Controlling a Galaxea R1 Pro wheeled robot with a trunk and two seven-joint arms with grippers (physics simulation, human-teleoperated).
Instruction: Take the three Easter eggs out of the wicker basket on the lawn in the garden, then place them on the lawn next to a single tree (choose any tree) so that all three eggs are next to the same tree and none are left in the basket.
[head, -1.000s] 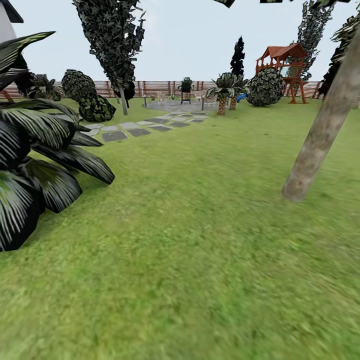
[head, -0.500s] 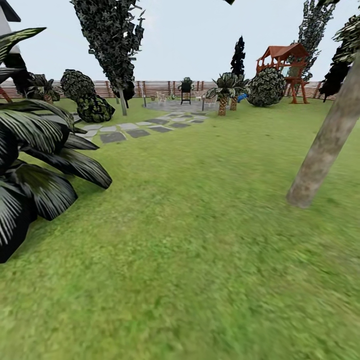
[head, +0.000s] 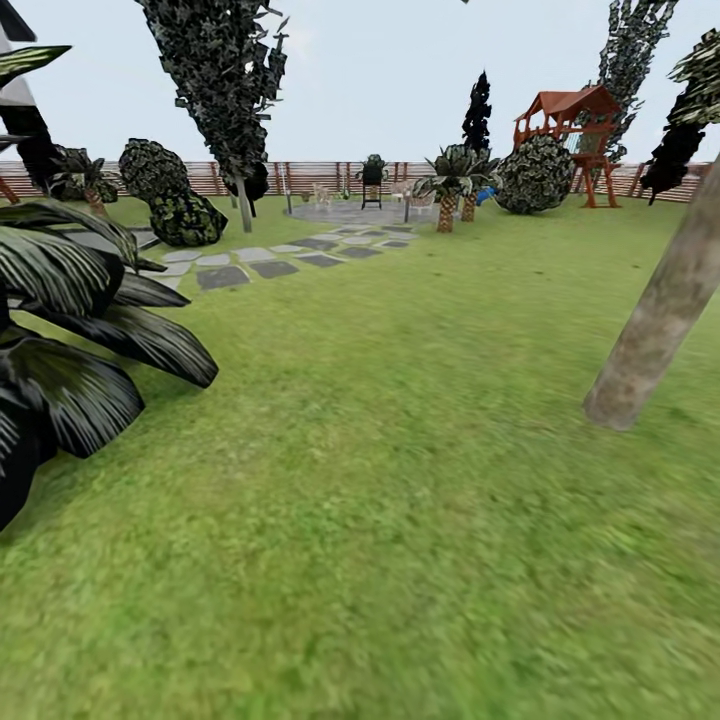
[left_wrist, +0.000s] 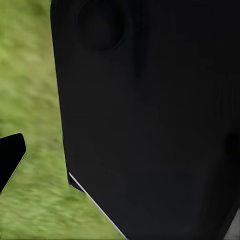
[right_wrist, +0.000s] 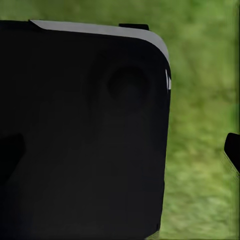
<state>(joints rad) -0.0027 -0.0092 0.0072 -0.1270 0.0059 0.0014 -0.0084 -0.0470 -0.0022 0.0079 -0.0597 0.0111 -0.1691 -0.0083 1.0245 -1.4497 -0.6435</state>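
Note:
The lawn (head: 400, 450) stretches ahead as wide, mottled green grass. A leaning pale grey-beige tree trunk (head: 655, 320) rises from it at the right. A second tree (head: 222, 80) with dark shard-like foliage stands far back on the left. The Easter eggs and the wicker basket are out of view. In the left wrist view a black robot body panel (left_wrist: 150, 115) sits over blurred grass, with one black fingertip (left_wrist: 10, 157) at the edge. The right wrist view has a similar black panel (right_wrist: 80, 135) and one fingertip (right_wrist: 233, 150) over grass.
A big dark-leaved plant (head: 70, 330) crowds the left side. Grey stepping stones (head: 270, 262) lead to a stone patio (head: 350, 212) at the back. Beyond are small palms (head: 447, 185), round bushes (head: 535, 172), a red play tower (head: 570, 125) and a wooden fence (head: 310, 175).
The whole head view has shifted, so the camera has moved. The leaning trunk now sits further right and lower, and the dark-leaved plant has slid towards the left edge.

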